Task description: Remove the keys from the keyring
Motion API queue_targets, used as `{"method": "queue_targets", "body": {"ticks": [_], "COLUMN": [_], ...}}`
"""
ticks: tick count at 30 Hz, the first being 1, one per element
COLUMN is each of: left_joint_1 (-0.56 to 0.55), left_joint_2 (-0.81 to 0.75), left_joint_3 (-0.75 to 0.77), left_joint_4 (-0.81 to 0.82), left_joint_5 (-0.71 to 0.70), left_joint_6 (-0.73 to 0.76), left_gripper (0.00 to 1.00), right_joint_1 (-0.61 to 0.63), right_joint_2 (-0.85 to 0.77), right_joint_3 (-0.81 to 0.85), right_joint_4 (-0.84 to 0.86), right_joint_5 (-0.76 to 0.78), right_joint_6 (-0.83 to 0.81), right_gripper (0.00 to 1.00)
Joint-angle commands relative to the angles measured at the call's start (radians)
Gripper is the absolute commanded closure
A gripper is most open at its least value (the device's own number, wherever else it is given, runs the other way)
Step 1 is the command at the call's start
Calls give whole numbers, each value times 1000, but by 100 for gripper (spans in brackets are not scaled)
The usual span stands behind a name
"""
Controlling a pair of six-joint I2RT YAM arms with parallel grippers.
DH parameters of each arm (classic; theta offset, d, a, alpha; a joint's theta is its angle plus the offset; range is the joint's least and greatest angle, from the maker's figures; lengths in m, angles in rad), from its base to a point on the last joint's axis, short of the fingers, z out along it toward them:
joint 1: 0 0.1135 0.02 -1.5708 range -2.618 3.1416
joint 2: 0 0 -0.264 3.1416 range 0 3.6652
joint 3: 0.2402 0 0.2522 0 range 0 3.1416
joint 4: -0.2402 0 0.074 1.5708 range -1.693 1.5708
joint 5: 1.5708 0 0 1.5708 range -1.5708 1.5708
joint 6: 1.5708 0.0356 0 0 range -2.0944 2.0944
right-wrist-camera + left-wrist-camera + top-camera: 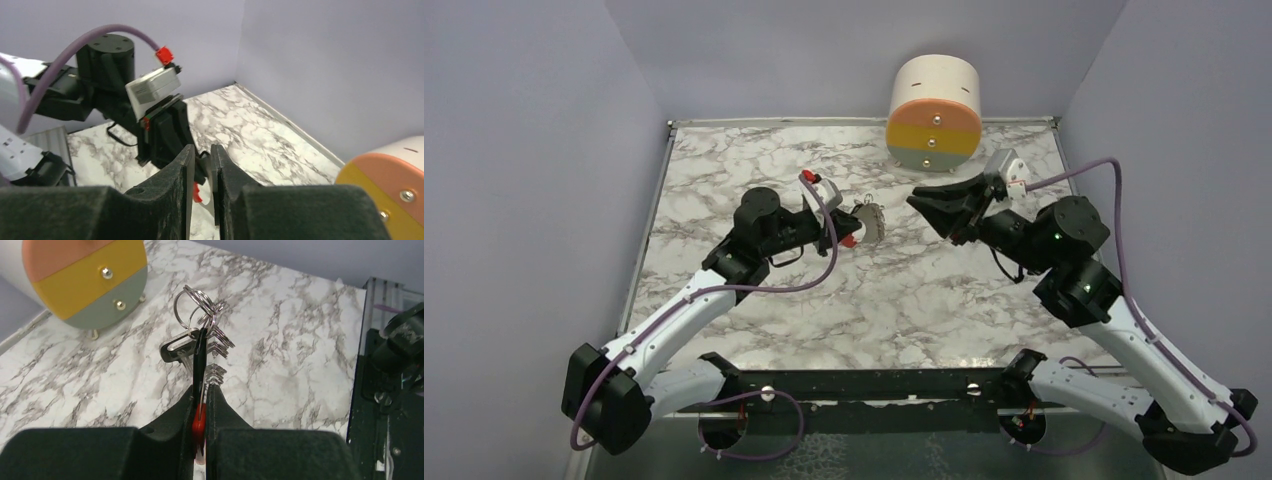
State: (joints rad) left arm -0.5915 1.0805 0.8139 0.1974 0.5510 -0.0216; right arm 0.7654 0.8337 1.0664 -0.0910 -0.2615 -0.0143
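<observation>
The left gripper [849, 232] has its jaws clenched on the bright red plastic-headed piece [198, 426] of the small bunch of keys [216, 347]. The bunch stands up out of them over the middle of the white-and-grey marbled worktop [724, 180], with the thin looped metal keyring [200, 296] at its top. At 3 o'clock of the bunch, near but apart, the right gripper [917, 200] has its jaws parted by a narrow gap and grasping nothing, and a cream drum-shaped drawer box with orange, yellow and green fronts [934, 115] stands at 1 o'clock.

Lab test booth, plain lilac walls [524, 150], marble tabletop [924, 300]
</observation>
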Motion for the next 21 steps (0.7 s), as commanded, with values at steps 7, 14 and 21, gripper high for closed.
{"method": "queue_targets", "body": {"ticks": [7,14,21], "left_joint_1": [-16,-18,-17], "left_joint_2": [44,57,87], "left_joint_3": [125,133,156], "left_joint_4": [-287,-253,-348], "left_joint_5": [-54,80,225], "left_joint_6": [207,224,348], "left_gripper": [100,100,100], "right_joint_1": [9,14,15], "right_joint_2": [213,268,306], "right_joint_3": [53,98,150], "right_joint_4": [-151,-225,-235], "right_joint_5": [147,109,-65], "right_joint_6": [-27,-47,-32], "right_gripper": [78,78,76]}}
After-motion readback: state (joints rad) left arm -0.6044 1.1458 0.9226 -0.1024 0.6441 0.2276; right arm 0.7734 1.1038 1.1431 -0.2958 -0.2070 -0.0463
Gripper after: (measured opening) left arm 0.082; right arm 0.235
